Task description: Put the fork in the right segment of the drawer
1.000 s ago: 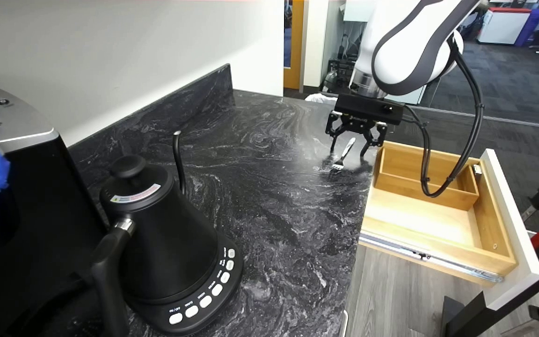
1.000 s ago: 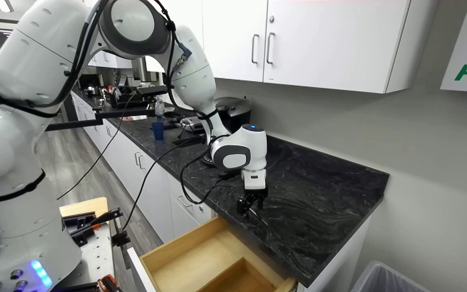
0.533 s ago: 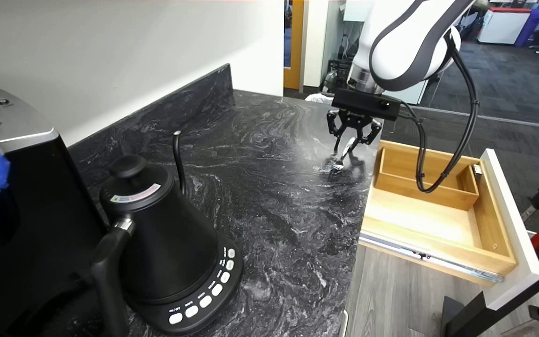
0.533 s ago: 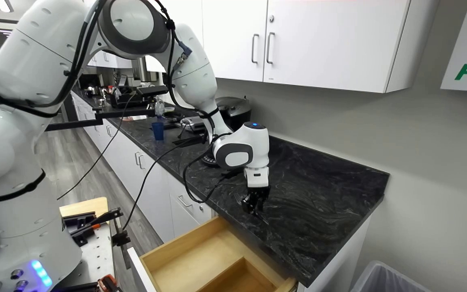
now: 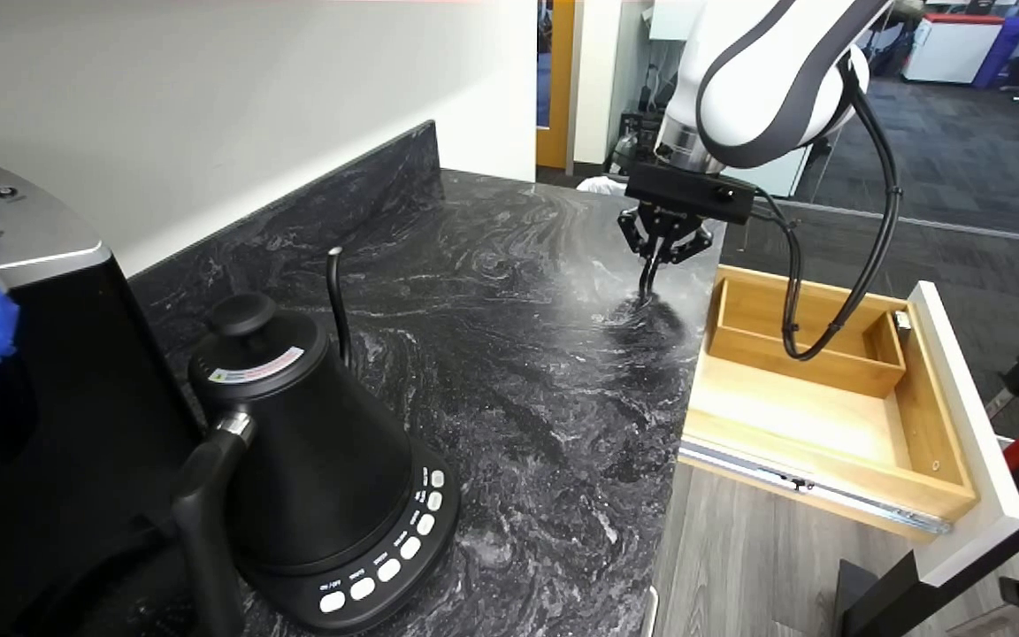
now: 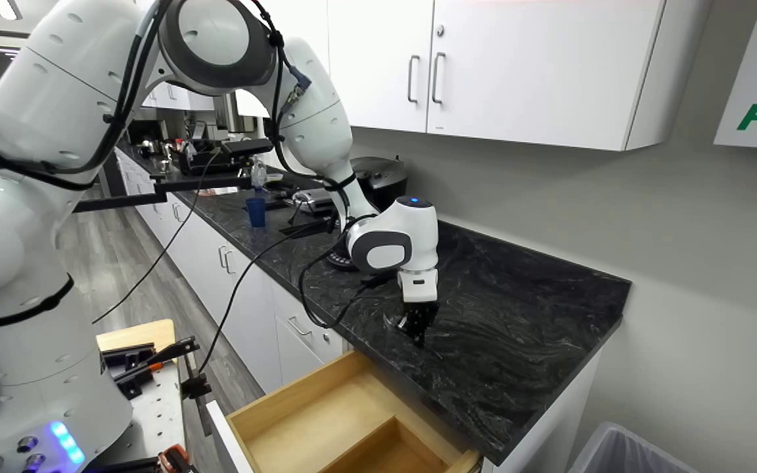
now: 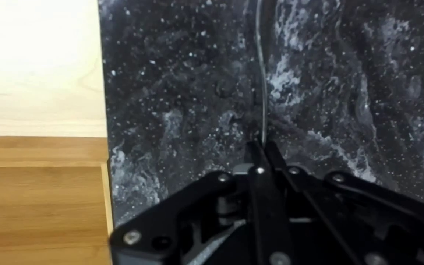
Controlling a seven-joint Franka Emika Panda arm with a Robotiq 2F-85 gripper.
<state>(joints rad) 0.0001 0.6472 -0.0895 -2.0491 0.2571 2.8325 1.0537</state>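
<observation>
Your gripper (image 7: 263, 144), fingertips pinched on the fork (image 7: 262, 82), its slim metal edge-on and running out ahead of them, dark countertop (image 5: 518, 398) below, the pulled-out drawer (image 5: 797, 416) beside your gripper, past the countertop's edge

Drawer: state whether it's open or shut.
Open: the drawer juts out from under the countertop, its inside showing in both exterior views.
</observation>
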